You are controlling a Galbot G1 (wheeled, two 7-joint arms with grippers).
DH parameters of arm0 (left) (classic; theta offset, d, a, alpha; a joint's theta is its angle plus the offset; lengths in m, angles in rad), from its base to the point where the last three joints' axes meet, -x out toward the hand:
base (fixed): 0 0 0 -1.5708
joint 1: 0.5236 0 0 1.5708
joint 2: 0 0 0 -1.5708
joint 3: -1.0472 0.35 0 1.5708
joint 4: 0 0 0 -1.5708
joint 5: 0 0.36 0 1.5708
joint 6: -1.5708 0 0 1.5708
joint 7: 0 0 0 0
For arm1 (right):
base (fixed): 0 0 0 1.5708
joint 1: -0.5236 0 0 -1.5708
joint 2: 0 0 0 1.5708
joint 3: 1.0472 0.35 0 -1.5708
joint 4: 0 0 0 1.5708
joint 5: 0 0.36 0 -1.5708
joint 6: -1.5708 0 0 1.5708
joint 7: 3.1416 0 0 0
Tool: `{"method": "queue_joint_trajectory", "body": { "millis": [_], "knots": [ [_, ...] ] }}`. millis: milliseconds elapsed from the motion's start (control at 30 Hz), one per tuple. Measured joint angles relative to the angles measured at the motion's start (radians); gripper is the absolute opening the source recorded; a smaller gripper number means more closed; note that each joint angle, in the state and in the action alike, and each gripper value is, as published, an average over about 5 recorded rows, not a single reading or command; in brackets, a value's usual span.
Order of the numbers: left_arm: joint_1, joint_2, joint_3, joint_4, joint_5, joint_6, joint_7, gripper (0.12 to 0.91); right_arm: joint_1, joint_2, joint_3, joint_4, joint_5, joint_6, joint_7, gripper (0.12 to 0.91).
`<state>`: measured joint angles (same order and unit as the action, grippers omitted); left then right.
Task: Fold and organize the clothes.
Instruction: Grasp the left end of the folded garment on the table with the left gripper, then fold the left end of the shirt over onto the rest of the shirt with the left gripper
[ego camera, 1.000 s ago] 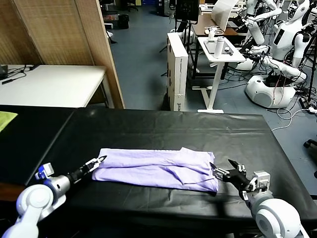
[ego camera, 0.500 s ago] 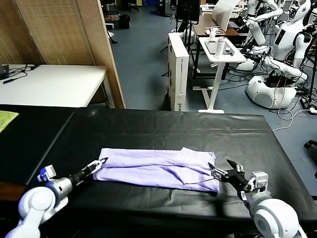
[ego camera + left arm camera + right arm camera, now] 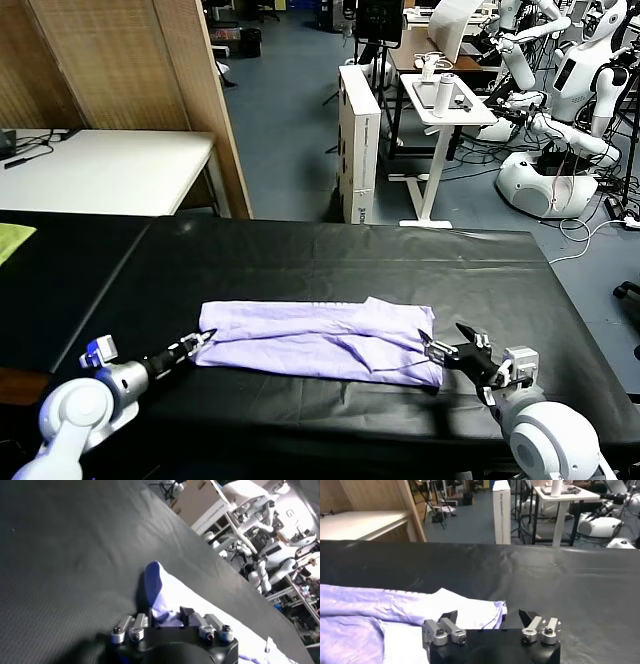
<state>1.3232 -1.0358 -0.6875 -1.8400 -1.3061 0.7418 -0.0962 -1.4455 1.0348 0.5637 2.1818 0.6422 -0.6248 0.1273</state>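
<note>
The clothes are one pale lavender T-shirt (image 3: 320, 340), folded into a long strip across the near part of the black table (image 3: 350, 260). My left gripper (image 3: 205, 338) is at the strip's left end. In the left wrist view my left gripper (image 3: 169, 616) has its fingers drawn in on a raised bunch of the T-shirt (image 3: 170, 597). My right gripper (image 3: 442, 338) hovers at the strip's right end and is open. In the right wrist view my right gripper (image 3: 487, 616) straddles the corner of the T-shirt (image 3: 380, 615) without pinching it.
A yellow-green cloth (image 3: 10, 240) lies at the far left edge. Behind the black table stand a white table (image 3: 100, 170), a wooden partition (image 3: 130, 60) and a white box (image 3: 358, 140). Other robots (image 3: 560, 100) are at the back right.
My left gripper has slid in over the T-shirt's left edge and closed on the fabric. My right gripper stays open and has barely shifted.
</note>
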Motion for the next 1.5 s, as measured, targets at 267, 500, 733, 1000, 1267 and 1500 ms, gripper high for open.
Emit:
{"method": "queue_joint_trajectory", "body": {
  "millis": [267,500,733,1000,1267,1500],
  "knots": [
    [0.004,-0.002,-0.013,-0.022,0.026,-0.002,-0.005,0.188,-0.002,0.007,-0.001,-0.002,-0.005,0.002,0.000,0.907],
    [0.030,0.037,-0.051,-0.025,0.122,-0.003,0.015,0.188,0.015,0.020,-0.011,-0.020,-0.009,0.010,0.000,0.907],
    [0.087,0.126,-0.149,-0.027,0.245,-0.004,0.028,0.188,0.022,0.037,-0.029,-0.039,-0.028,0.022,0.000,0.907],
    [0.135,0.155,-0.222,-0.070,0.393,-0.039,0.034,0.188,0.008,0.038,-0.023,-0.041,-0.035,0.024,-0.001,0.907],
    [0.110,0.082,-0.170,-0.179,0.177,-0.006,-0.080,0.188,-0.017,0.042,0.001,-0.038,-0.049,0.033,-0.002,0.907],
    [0.069,-0.003,-0.071,-0.275,0.021,-0.005,-0.153,0.188,-0.028,0.056,0.009,-0.055,-0.080,0.044,-0.002,0.907]
  ]
}}
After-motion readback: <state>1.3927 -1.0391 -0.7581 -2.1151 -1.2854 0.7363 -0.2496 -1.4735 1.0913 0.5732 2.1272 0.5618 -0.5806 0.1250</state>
